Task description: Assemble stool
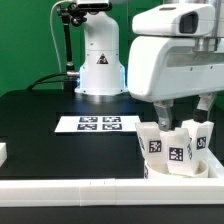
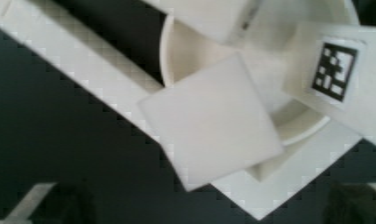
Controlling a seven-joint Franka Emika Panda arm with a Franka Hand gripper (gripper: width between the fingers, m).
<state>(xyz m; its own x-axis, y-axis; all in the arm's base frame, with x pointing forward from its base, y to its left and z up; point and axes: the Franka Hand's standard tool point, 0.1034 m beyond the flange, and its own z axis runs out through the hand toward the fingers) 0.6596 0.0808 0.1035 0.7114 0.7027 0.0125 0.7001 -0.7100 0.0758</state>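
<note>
You see white stool seat (image 1: 178, 168) directly beneath fingers (image 1: 168, 117), three tagged blocky legs (image 1: 176, 146) standing up from it, splayed; one leg (image 2: 217, 118) tilted.

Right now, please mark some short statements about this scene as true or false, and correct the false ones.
1. The marker board lies flat on the black table. True.
2. The stool parts stand at the exterior view's left. False: they are at that view's right, near the front white rail.
3. The parts carry black-and-white square tags. True.
4. The arm is far from the stool parts. False: it hangs directly above them.
5. The pincer is clearly wide open. False: the pictures do not show its state.
</note>
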